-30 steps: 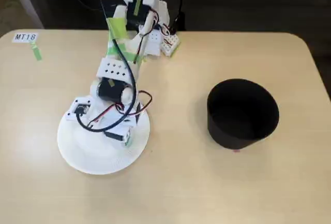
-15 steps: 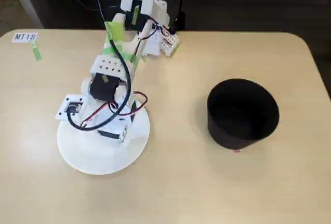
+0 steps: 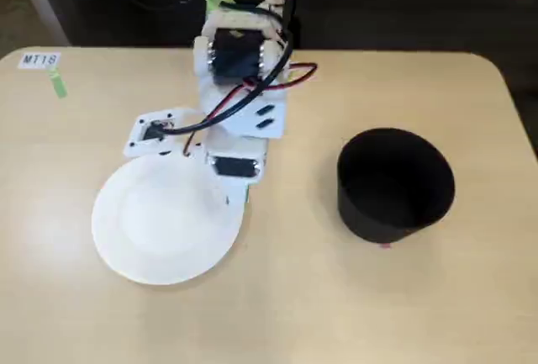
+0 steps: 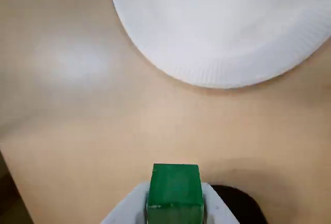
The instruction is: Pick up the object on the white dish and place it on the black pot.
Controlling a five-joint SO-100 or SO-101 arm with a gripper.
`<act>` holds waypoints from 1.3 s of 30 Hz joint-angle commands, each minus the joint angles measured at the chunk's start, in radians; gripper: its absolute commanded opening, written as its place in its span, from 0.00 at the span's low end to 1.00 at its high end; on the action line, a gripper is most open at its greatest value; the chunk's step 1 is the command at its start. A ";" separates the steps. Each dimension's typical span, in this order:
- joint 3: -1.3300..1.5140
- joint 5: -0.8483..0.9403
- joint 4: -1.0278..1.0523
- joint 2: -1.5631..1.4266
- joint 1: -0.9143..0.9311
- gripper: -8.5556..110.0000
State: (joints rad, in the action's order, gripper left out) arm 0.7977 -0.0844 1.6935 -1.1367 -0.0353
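Green cube sits pinched in the end effector at bottom centre of the wrist view, off the white paper plate. Carry it level toward the black pot at frame right, releasing only above the opening.

In the fixed view, the plate sits on the table at the left, the pot well apart at the right. The arm hangs between them, just behind the plate. In the wrist view, the cube sits between the gripper jaws, above bare table beside the plate's rim.
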 commanded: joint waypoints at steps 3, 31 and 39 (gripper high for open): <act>0.002 -0.054 0.000 -0.087 -0.166 0.07; -0.520 -0.098 -0.005 0.482 -0.629 0.07; -0.520 -0.092 -0.002 0.515 -0.632 0.07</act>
State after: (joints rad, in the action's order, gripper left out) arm 0.3221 -0.1887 1.6935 -0.6075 -0.6596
